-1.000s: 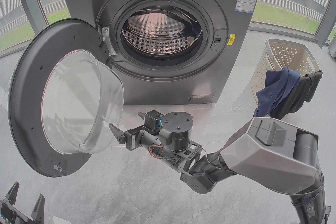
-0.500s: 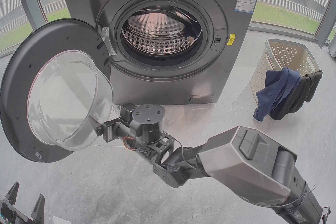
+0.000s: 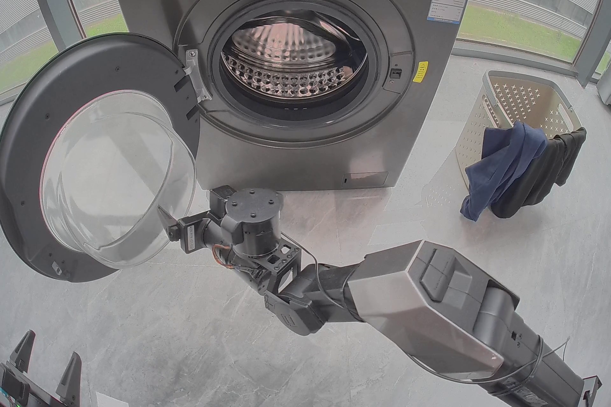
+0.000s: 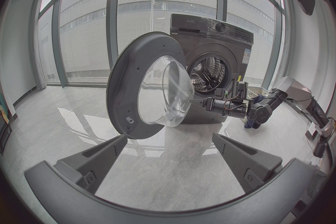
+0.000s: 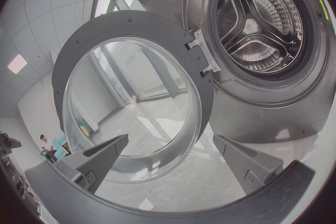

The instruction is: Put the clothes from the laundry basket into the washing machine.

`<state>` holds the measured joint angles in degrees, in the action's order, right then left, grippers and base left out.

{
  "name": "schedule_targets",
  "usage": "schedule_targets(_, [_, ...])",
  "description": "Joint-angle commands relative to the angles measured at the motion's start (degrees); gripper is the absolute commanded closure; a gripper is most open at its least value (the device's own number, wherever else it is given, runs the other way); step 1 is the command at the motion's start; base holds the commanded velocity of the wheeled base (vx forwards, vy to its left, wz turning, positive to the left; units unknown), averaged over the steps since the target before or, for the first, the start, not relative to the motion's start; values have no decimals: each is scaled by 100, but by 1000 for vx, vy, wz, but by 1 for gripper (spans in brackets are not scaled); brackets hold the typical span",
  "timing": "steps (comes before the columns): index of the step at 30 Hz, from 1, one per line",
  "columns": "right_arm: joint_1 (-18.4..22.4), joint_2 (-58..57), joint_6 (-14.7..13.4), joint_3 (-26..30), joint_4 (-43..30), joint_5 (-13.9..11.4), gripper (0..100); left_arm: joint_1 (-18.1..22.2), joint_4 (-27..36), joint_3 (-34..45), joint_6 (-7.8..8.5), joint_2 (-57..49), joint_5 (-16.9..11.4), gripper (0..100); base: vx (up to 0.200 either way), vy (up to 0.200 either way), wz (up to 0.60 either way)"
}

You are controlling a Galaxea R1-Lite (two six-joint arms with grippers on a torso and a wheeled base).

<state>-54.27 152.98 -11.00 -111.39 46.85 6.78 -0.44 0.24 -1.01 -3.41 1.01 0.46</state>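
Right fingers (image 5: 105, 151), spread and empty, rest a tip against the glass bowl of the dark grey round door (image 3: 95, 68). The door has swung wider, clearing the grey front-loading washing machine (image 3: 407, 46). Blue and black clothes (image 3: 509, 163) hang over the beige perforated laundry basket (image 3: 503, 90). Left fingers (image 4: 98, 154) are spread too.

Ahead, washing machine (image 3: 318, 163) — laundry basket (image 3: 515, 100) right

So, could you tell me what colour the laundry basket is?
The laundry basket is beige, with perforated walls; the head view shows it best.
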Motion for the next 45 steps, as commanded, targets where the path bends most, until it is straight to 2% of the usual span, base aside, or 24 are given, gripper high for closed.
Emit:
schedule_targets(1, [163, -761, 36, 750, 17, 25, 0, 0, 2, 92, -1, -84, -2, 0, 0, 0, 0])
schedule_targets(4, [303, -1490, 115, 1620, 35, 25, 0, 0, 2, 92, -1, -84, -2, 0, 0, 0, 0])
schedule_targets(10, [690, -3468, 168, 4222, 193, 17, 0, 0, 2, 92, -1, -84, 6, 0, 0, 0, 0])
schedule_targets(13, [927, -4505, 203, 5698, 422, 25, 0, 0, 2, 92, -1, -84, 6, 0, 0, 0, 0])
schedule_targets(14, [980, -4646, 221, 5900, 448, 25, 0, 0, 2, 92, -1, -84, 6, 0, 0, 0, 0])
schedule_targets(16, [1252, -5428, 370, 6999, 597, 25, 0, 0, 2, 92, 7, -84, -2, 0, 0, 0, 0])
schedule_targets(18, [1472, -5832, 432, 7553, 685, 60, 0, 0, 2, 92, 7, -84, -2, 0, 0, 0, 0])
schedule_targets(19, [1771, -6316, 484, 8212, 852, 140, 0, 0, 2, 92, 7, -84, -2, 0, 0, 0, 0])
schedule_targets(21, [1938, -6658, 484, 8563, 993, 157, 0, 0, 11, 92, 7, -84, -2, 0, 0, 0, 0])
schedule_targets(22, [2210, -7107, 484, 8968, 1107, 157, 0, 0, 2, 92, 7, -84, -2, 0, 0, 0, 0])
schedule_targets(26, [2931, -8012, 520, 9688, 1116, 131, 0, 0, 2, 92, 7, -84, -2, 0, 0, 0, 0])
schedule_targets(28, [3300, -8662, 695, 10251, 1116, 96, 0, 0, 2, 92, 7, -84, -2, 0, 0, 0, 0])
schedule_targets(32, [3757, -9638, 915, 10936, 1019, 17, 0, 0, 2, 92, 7, -84, -2, 0, 0, 0, 0])
schedule_targets(34, [3819, -9778, 924, 11033, 1010, -10, 0, 0, 2, 92, 7, -84, -2, 0, 0, 0, 0])
schedule_targets(36, [4241, -10517, 827, 11139, 483, -98, 0, 0, 2, 92, 7, -84, -2, 0, 0, 0, 0])
schedule_targets(37, [4584, -11281, 774, 11139, -334, -177, 0, 0, 2, 92, -1, -84, -2, 0, 0, 0, 0])
schedule_targets(39, [4627, -11404, 766, 11139, -475, -203, 0, 0, 2, 92, -1, -84, -2, 0, 0, 0, 0])
schedule_targets(40, [4794, -11976, 774, 11139, -1178, -370, 0, 0, 2, 92, 7, -84, -2, 0, 0, 0, 0])
schedule_targets(41, [4812, -12037, 774, 11139, -1248, -397, 0, 0, 2, 92, 7, -84, -2, 0, 0, 0, 0])
schedule_targets(42, [5005, -12986, 774, 11139, -2092, -581, 0, 0, 2, 92, 7, -84, -2, 0, 0, 0, 0])
schedule_targets(45, [5164, -14032, 801, 11139, -3147, -651, 0, 0, 2, 92, 7, -84, -2, 0, 0, 0, 0])
